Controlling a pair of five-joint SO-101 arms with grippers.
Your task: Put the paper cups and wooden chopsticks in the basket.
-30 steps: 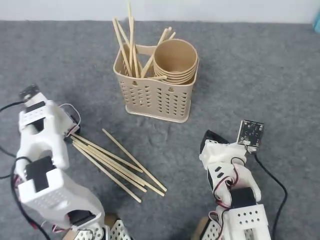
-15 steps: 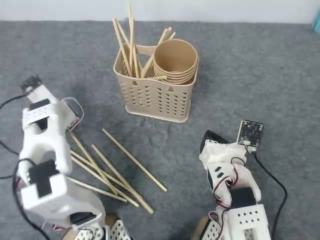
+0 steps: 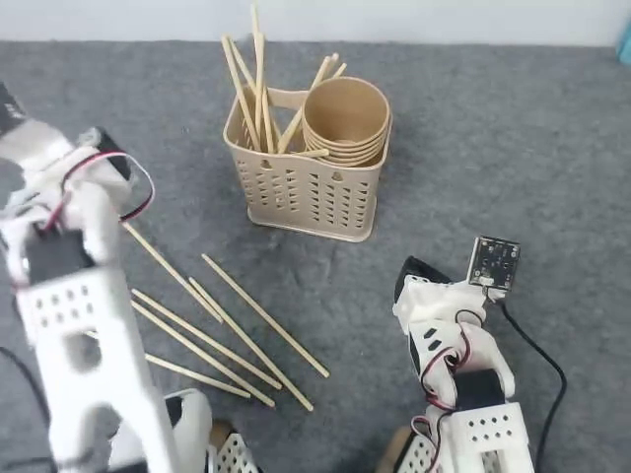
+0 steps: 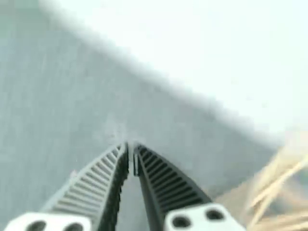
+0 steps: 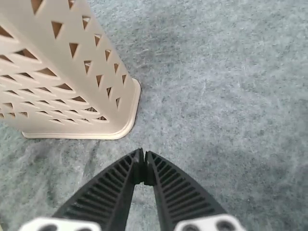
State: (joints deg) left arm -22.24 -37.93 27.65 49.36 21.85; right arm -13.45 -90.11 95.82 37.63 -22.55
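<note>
Within approx. the last sec the L arm [image 3: 67, 286] was raised and swung away from the loose sticks [image 3: 264, 315], which lie on the mat [image 3: 513, 148] in front of the basket [image 3: 296, 192], toward its L side. One sec ago those sticks were bunched w/ their ends under that arm's head; half a sec ago they were already fanning out, and at this moment they were spread singly across the mat, none of them lifted. The L gripper [image 4: 131, 150] was seen w/ its fingers pressed together and nothing between them, so the grab was judged to have failed or the bundle to have been let slip. The R arm [image 3: 454, 345] was not moved over the same span. The R gripper [image 5: 143, 166] was parked near the basket's front corner, fingers likewise pressed together and empty. The cups [image 3: 345, 123] were already stacked inside the basket, and other sticks [image 3: 258, 94] were stood in it beside them. For the task, only the loose sticks were left to be done. Since they were scattered instead of bundled, a fresh approach was judged necessary, prob. w/ fewer sticks per grab.
</note>
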